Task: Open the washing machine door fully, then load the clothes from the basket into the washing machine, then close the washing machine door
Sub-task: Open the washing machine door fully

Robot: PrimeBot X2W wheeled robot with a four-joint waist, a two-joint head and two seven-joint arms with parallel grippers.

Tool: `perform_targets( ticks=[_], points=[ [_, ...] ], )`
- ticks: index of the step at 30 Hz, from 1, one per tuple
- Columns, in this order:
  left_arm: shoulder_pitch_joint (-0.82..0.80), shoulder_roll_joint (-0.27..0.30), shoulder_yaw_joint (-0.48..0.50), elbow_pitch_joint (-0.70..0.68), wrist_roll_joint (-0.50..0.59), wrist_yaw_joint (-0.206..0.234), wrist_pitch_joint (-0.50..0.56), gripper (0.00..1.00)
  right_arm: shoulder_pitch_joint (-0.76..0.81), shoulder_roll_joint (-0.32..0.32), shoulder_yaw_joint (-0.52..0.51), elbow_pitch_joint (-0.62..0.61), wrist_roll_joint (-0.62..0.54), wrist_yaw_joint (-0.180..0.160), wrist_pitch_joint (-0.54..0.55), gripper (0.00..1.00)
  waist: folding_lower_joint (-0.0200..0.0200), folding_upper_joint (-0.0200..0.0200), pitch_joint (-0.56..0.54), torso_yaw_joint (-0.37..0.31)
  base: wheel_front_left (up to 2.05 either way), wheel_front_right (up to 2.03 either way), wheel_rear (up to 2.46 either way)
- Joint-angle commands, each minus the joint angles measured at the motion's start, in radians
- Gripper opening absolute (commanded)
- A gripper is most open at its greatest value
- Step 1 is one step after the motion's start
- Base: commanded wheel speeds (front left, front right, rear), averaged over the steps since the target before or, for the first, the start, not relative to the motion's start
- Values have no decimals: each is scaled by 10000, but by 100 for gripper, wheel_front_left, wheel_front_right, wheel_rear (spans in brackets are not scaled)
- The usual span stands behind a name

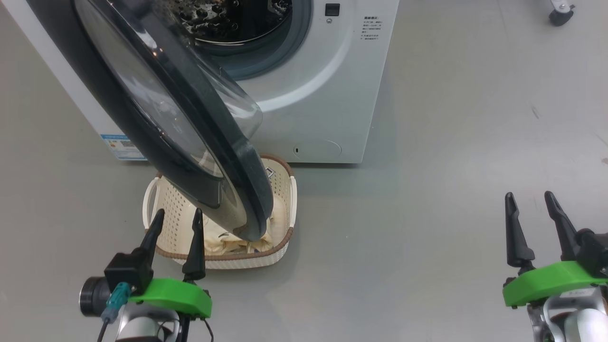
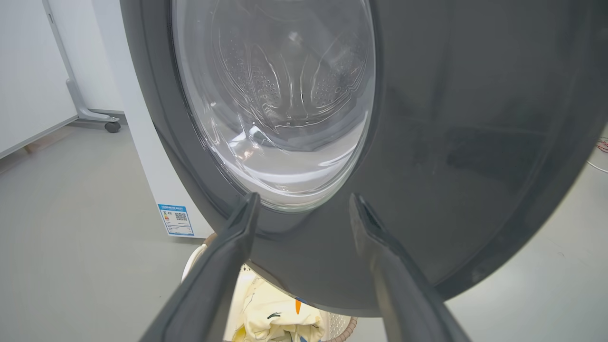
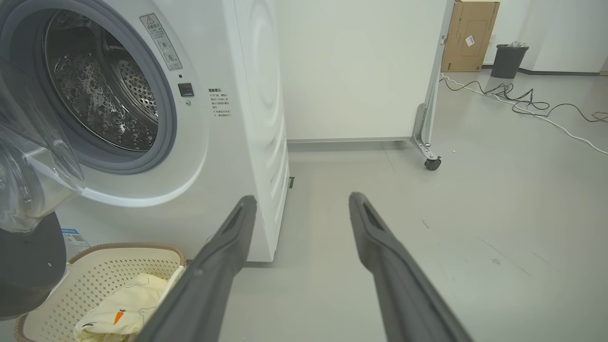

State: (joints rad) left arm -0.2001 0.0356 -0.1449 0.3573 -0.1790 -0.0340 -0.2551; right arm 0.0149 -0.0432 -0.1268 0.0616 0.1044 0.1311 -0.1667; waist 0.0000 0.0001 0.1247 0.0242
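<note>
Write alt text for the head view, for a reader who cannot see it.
A white front-load washing machine stands with its black-rimmed door open above a cream basket on the grey floor, with pale yellow clothes in the basket. The left tool, open, points at the basket's near side. The right tool, open, sits apart over the floor.

The grey floor (image 1: 427,213) is showing faint scuff marks. A white partition panel (image 3: 361,71) is standing on a metal leg, with its black caster (image 3: 431,164) resting on the floor. A cardboard box (image 3: 469,35) is standing upright at the far wall, and a dark waste bin (image 3: 508,61) is sitting just beside it. Loose cables (image 3: 522,102) are trailing across the floor near them. A second panel (image 2: 28,71) is standing on a wheeled foot (image 2: 112,127).
</note>
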Motion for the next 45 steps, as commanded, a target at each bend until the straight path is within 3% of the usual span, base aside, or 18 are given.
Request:
perform_targets(
  ticks=[1,6,8,9,10,18,24,28,29,33,40,45],
  points=[
    [-325,147,327,-307,0,53,-67,100,-170,-71,204,-305,-7,-4,1,100,0,-1,8,-2,0,0,0],
    [-360,147,360,-342,31,35,-67,100,-151,-71,176,-259,-100,-4,30,100,0,-1,22,3,0,0,0],
    [-381,147,423,-289,-103,35,-67,47,-158,-71,160,-262,-111,-4,27,100,0,-1,34,3,0,0,0],
    [-437,149,483,-317,-133,61,-67,35,-159,-71,154,-265,-113,-4,24,100,0,-1,39,8,0,0,0],
    [-522,161,550,-413,-127,86,-67,0,-157,-70,146,-273,-114,-4,22,100,0,-1,49,20,0,0,0],
    [-1642,459,1177,-2232,232,650,-67,0,-103,-70,-80,-344,-408,-4,79,100,0,-1,40,232,0,0,0],
    [-2397,417,802,-4316,433,726,83,0,-7,-70,-136,-351,-419,-4,120,100,0,-1,-91,365,0,0,0],
    [-2558,270,-328,-5403,140,394,744,0,23,-70,-79,-344,-367,-4,154,100,0,-1,-163,380,0,0,0],
    [-2513,208,-1110,-5719,-240,204,1153,0,22,-70,-28,-318,-284,-4,178,100,0,-1,-175,358,0,0,0],
    [-2376,157,-2693,-5905,-1568,38,1947,0,27,-70,37,-268,-221,-4,238,100,0,-1,-205,289,0,0,0],
    [-2708,149,-4997,-5499,-3817,581,2354,0,18,-70,121,-91,-182,-4,304,100,0,-1,-297,49,0,0,0],
    [-3167,148,-5682,-4842,-5113,1225,2073,0,-6,-70,290,-13,-112,-4,324,100,0,-1,-325,-195,0,0,0]
  ],
)
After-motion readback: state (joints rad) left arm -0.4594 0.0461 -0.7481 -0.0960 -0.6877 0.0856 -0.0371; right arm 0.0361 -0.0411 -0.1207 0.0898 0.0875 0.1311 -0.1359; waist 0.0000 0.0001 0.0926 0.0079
